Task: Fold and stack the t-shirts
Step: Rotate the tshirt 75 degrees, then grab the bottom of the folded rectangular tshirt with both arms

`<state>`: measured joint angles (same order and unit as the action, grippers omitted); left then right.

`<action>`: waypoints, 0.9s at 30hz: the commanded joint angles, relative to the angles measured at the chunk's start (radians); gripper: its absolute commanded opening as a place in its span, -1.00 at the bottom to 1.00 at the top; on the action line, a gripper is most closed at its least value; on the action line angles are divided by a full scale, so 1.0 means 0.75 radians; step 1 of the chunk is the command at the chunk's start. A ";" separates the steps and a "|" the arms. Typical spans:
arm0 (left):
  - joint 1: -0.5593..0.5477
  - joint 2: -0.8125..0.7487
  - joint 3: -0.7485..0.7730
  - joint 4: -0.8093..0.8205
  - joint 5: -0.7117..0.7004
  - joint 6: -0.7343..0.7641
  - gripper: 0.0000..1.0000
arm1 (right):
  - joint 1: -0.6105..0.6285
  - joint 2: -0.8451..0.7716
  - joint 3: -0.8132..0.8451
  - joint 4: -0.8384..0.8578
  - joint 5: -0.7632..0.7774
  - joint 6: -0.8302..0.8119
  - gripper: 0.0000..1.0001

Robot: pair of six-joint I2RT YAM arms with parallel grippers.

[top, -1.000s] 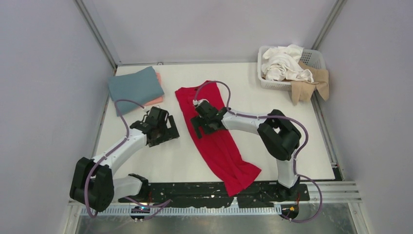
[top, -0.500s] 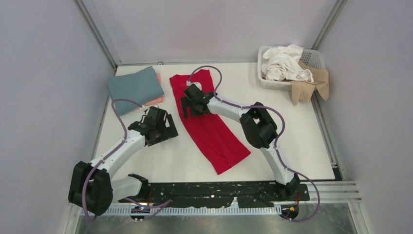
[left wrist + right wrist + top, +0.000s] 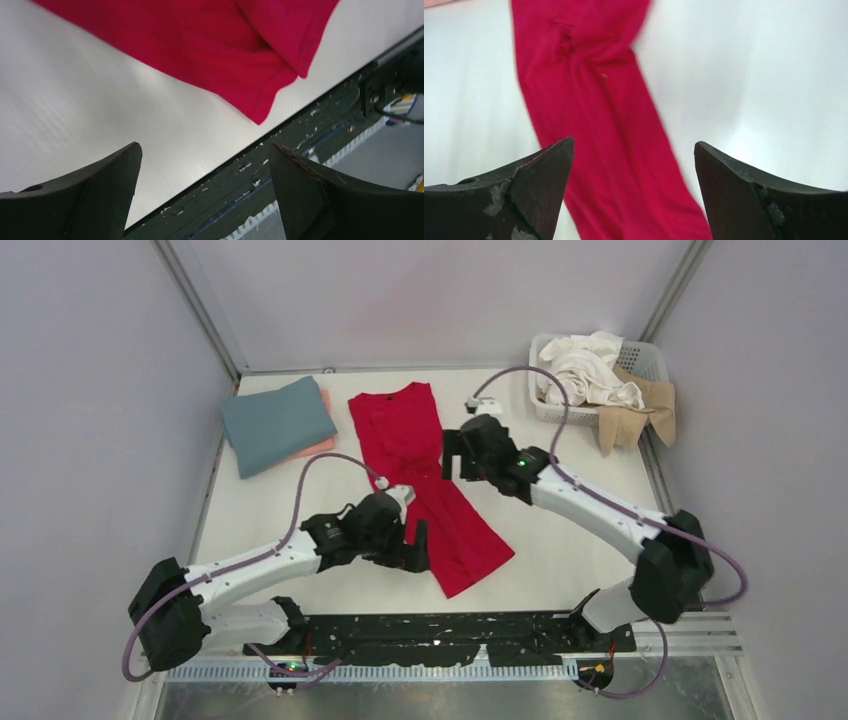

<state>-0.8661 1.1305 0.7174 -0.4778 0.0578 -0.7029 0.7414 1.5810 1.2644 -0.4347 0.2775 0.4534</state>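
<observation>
A bright red t-shirt (image 3: pixel 425 475) lies on the white table as a long narrow strip, running from far centre down to the near right. My left gripper (image 3: pixel 415 545) hovers open beside its near left edge; the left wrist view shows the red hem corner (image 3: pixel 260 107) ahead of the empty left gripper (image 3: pixel 205 165). My right gripper (image 3: pixel 455 455) is open just right of the shirt's upper half, and the red cloth (image 3: pixel 609 125) shows below the right gripper (image 3: pixel 634 160). A folded teal t-shirt (image 3: pixel 275 422) rests on a pink one (image 3: pixel 322 445) at the far left.
A white slotted basket (image 3: pixel 655 352) stands at the far right corner, holding a crumpled white shirt (image 3: pixel 585 370), with a tan shirt (image 3: pixel 635 418) hanging over its front. The black mounting rail (image 3: pixel 450 635) runs along the near table edge.
The right gripper dragged the red shirt up and left, then drew off to its right side. The left arm swung right, from near the teal stack to the shirt's near end.
</observation>
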 commanded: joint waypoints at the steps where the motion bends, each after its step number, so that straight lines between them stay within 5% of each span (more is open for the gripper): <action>1: -0.212 0.127 0.066 0.139 0.068 0.004 0.94 | -0.067 -0.299 -0.421 0.036 0.160 0.148 0.90; 9: -0.334 0.420 0.201 0.128 -0.002 -0.255 0.56 | -0.125 -0.697 -0.804 -0.019 0.275 0.291 0.90; 18: -0.417 0.579 0.235 0.194 -0.173 -0.590 0.28 | -0.125 -0.828 -0.894 -0.018 0.326 0.310 0.90; 27: -0.448 0.656 0.259 0.141 -0.210 -0.707 -0.10 | -0.125 -0.864 -0.947 0.005 0.336 0.322 0.90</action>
<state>-1.1961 1.6005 0.8795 -0.3843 -0.0666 -1.1740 0.6506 0.9546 0.5610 -0.4713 0.4931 0.6666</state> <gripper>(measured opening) 0.480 0.951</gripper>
